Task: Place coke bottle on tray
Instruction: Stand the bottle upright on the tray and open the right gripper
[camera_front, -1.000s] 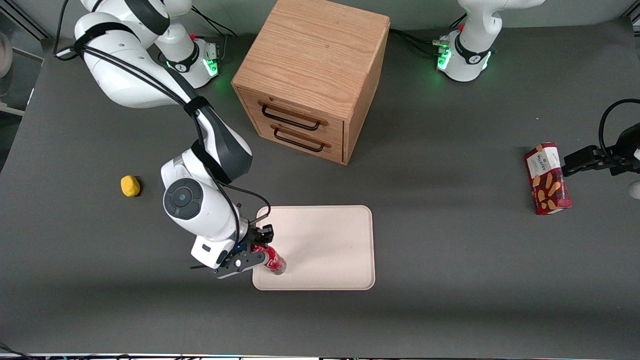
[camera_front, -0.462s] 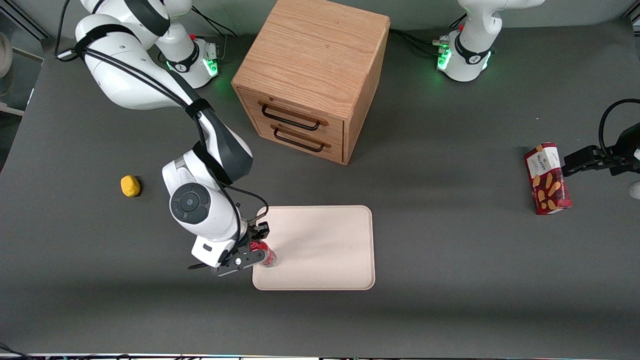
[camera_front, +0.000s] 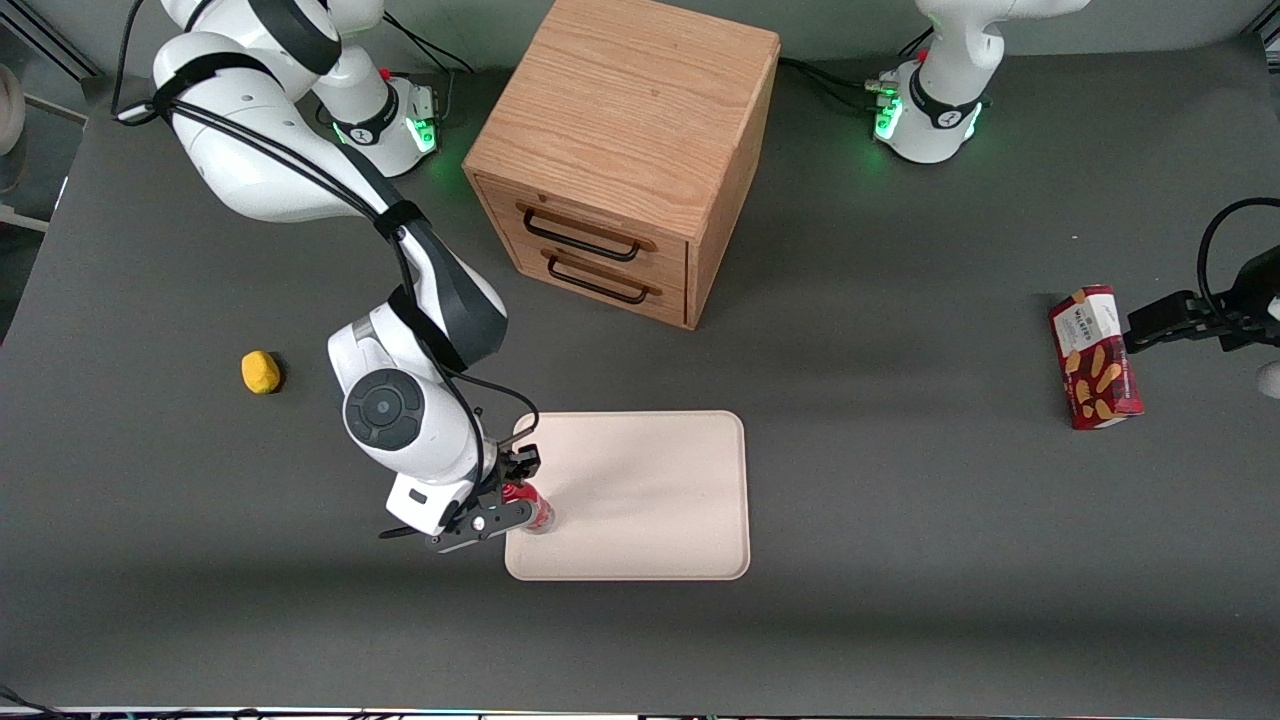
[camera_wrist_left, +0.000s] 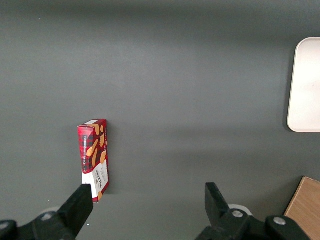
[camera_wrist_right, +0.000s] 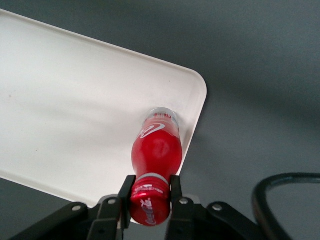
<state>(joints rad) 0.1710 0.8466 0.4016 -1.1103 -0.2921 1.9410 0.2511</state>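
Observation:
The small red coke bottle (camera_wrist_right: 155, 150) stands upright with its clear base on the pale cream tray (camera_wrist_right: 75, 100), close to the tray's rim at the working arm's end. My right gripper (camera_wrist_right: 150, 192) is shut on the bottle's red cap, one finger on each side. In the front view the gripper (camera_front: 512, 490) hangs over that same tray edge, and the bottle (camera_front: 536, 512) shows just below it on the tray (camera_front: 650, 500), near the corner closest to the camera.
A wooden drawer cabinet (camera_front: 625, 155) stands farther from the camera than the tray. A small yellow object (camera_front: 260, 371) lies toward the working arm's end. A red biscuit box (camera_front: 1095, 357) lies toward the parked arm's end; it also shows in the left wrist view (camera_wrist_left: 95, 152).
The bottle went from tilted to upright on the tray's edge zone, and the gripper with it shifted slightly toward the working arm's end and lowered. Little moved in the last half second.

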